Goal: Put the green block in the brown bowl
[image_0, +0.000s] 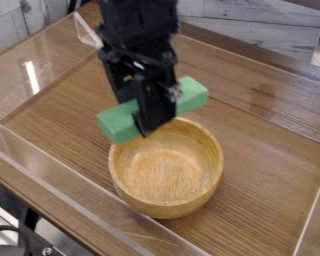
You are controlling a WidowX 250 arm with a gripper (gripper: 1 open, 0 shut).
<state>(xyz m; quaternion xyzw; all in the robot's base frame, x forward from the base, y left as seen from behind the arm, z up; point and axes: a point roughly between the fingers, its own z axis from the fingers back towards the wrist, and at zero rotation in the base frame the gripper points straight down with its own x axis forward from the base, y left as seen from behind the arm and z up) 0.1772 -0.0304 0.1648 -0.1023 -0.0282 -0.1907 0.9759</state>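
Small rectangular bright green block, plain and matte (120, 122) — gripped in the black metal-and-plastic claw (147, 113), clamped crosswise, one end jutting out on either side of the fingers. Its ends show in the camera view; the middle is hidden behind the dark fingertips. Claw closed on the block, none of its grip slack to the eye. Block and claw together appear over the upper rim of the large round light-brown wooden bowl (167, 180), covering part of that rim; exact height above it, cannot tell. Bowl's hollow faces up, thick-walled, grain visible — it sits on the brown wooden tabletop (263, 150). Black robot arm (143, 40) enters from the top of the view.
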